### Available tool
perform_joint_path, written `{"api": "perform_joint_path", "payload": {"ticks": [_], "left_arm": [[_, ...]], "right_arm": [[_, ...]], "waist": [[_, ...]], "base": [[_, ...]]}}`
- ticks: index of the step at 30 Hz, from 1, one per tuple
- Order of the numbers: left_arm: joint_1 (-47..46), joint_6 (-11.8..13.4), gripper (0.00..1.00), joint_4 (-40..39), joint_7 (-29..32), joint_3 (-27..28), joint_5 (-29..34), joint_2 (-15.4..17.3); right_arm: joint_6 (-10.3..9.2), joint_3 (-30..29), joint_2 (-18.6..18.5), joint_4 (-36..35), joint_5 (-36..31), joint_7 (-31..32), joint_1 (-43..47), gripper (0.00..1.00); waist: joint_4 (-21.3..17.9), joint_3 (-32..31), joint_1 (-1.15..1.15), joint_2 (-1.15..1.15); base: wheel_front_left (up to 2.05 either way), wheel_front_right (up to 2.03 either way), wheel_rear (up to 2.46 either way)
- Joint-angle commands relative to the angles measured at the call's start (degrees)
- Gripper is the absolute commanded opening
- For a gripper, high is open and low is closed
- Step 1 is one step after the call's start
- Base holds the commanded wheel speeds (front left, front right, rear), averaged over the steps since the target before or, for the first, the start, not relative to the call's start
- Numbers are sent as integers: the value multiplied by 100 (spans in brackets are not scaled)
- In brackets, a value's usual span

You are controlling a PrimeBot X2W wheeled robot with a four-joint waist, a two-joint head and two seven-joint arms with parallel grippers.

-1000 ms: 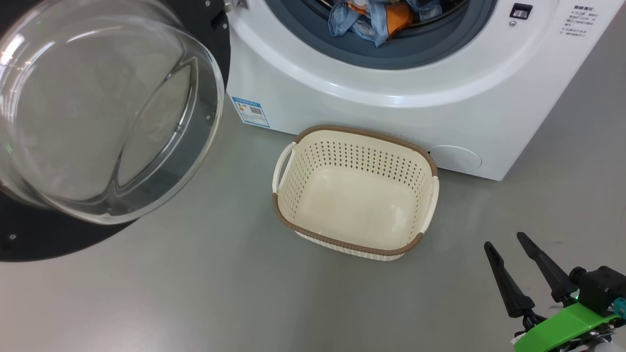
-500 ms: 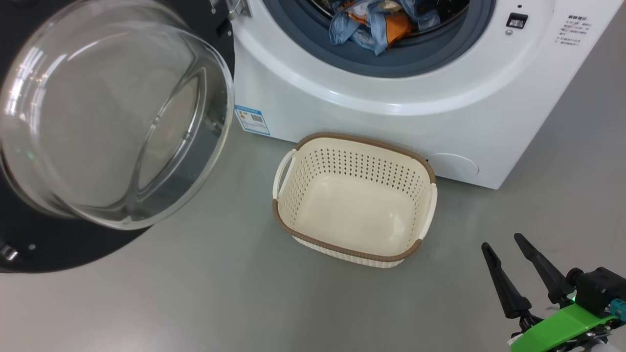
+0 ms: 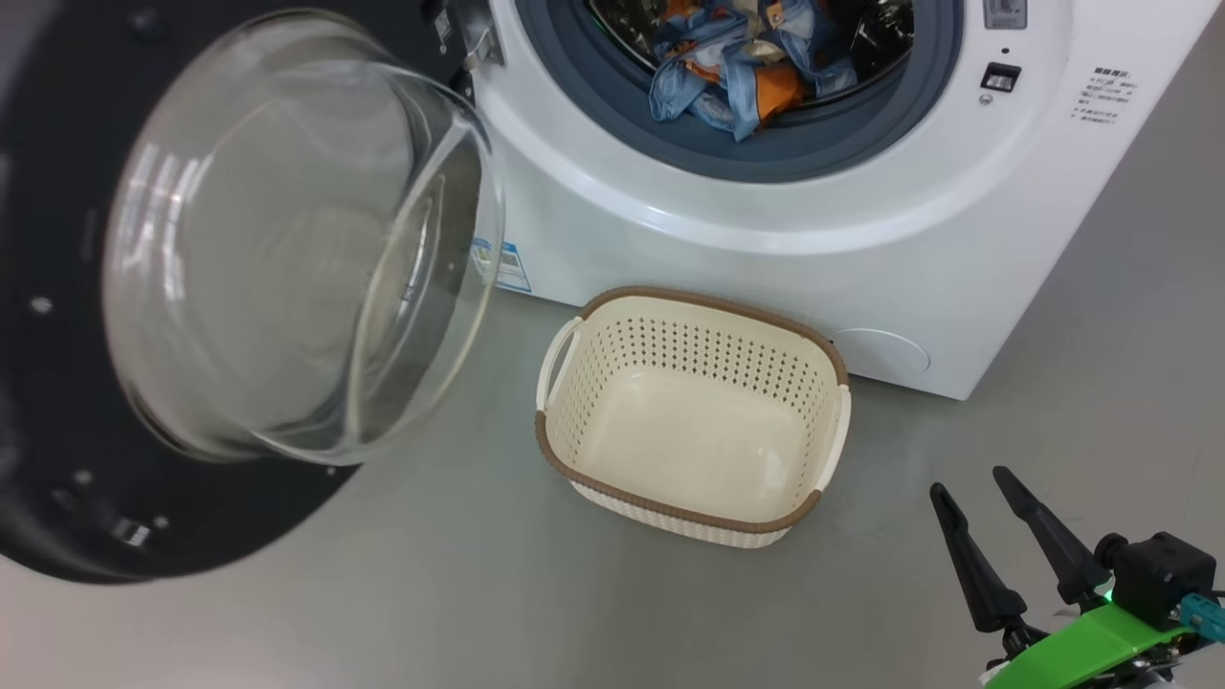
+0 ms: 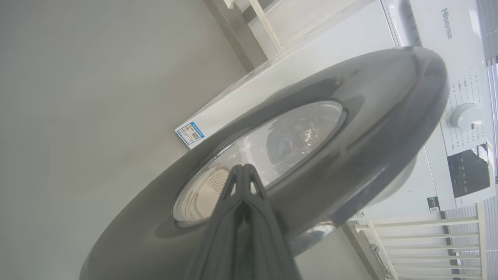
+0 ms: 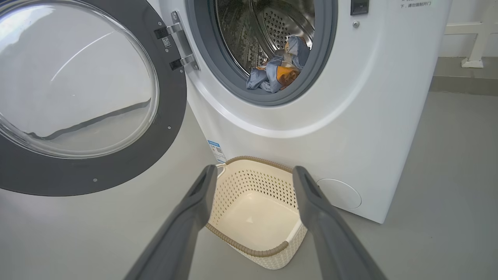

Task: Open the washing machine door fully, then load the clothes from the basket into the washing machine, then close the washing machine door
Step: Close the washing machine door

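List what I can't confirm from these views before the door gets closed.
Whether the left gripper touches the washing machine door: left wrist view, the shut gripper itself covers the spot.
How deep the clothes sit: head view's top edge cuts the drum; in the right wrist view the grey seal hides the pile's base.
Door's full rim: head view, cut by the left edge.
Blue label sticker: print too small.

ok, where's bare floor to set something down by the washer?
Free: floor between the washing machine door and the basket; floor between basket and the right gripper. Crowded: basket close to the washing machine front, door overhanging left.
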Motion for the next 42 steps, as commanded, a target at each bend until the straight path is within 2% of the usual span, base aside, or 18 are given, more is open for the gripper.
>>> {"api": "perform_joint_path", "payload": {"ticks": [1, 11, 22, 28, 36, 42], "left_arm": [[0, -24, 0, -255, 141, 125, -133, 222], [420, -24, 0, -1582, 827, 10, -519, 79], [659, -24, 0, -3028, 1204, -573, -433, -317], [516, -24, 0, -3366, 1244, -827, -381, -550], [87, -24, 0, -3509, 1043, -1373, -53, -1139], [-349, -24, 0, -3303, 779, -1632, 209, -1535]], "right_arm": [[17, 102, -52, -114, -71, -69, 70, 100], [17, 59, -26, -148, -74, -69, 86, 100], [17, 4, 30, -172, -80, -69, 46, 100], [17, -16, 86, -187, -93, -69, -16, 100], [17, -76, 187, -201, -119, -69, -117, 100], [17, -93, 227, -220, -132, -69, -185, 100]], "waist": [[-13, -26, 0, 0], [-115, -43, 0, 0], [-399, 5, 0, 0], [-575, 60, 0, 0], [-964, 169, 0, 0], [-1277, 279, 0, 0]], "base": [[0, 0, 0], [0, 0, 0], [0, 0, 0], [0, 0, 0], [0, 0, 0], [0, 0, 0]]}}
